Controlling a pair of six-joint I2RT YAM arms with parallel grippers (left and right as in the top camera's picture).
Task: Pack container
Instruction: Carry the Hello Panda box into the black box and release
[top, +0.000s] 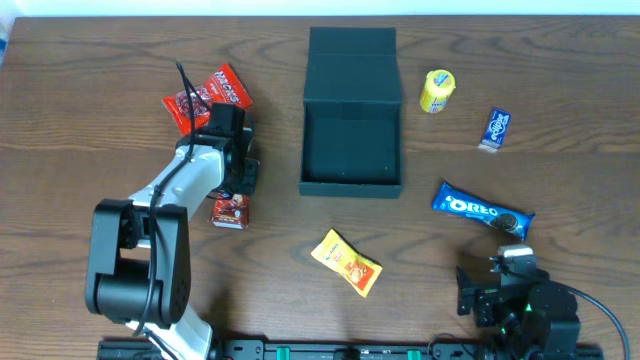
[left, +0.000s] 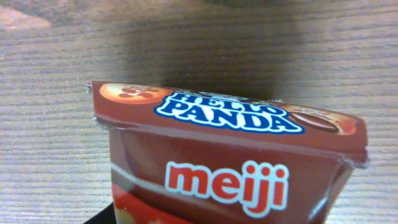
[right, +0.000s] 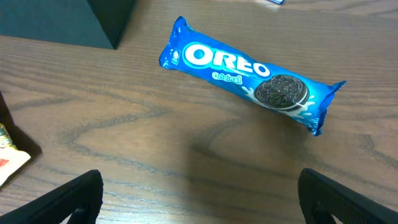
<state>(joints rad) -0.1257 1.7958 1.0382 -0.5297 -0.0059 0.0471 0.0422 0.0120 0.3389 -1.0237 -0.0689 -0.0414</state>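
Two arms showed on my overhead feed, and the dark green container (top: 350, 160) lay open near the middle of the wooden table (top: 100, 60), toward its far edge, with the flap lid folded back on the far side. My left gripper (top: 238, 186) hung right over a red-brown Hello Panda packet (top: 230, 210). The left wrist view was filled by that Meiji-branded packet, but no fingers showed there, so I could not tell whether the jaws were clamped on it or merely around it. My right gripper (right: 199, 208) sat low at the near right with its fingers (right: 81, 199) spread wide apart, just short of a blue Oreo pack (right: 249, 74). Red snack packets (top: 208, 95), a yellow packet (top: 346, 262), a small yellow tub (top: 437, 90) and a small blue packet (top: 495, 128) lay scattered around the container.
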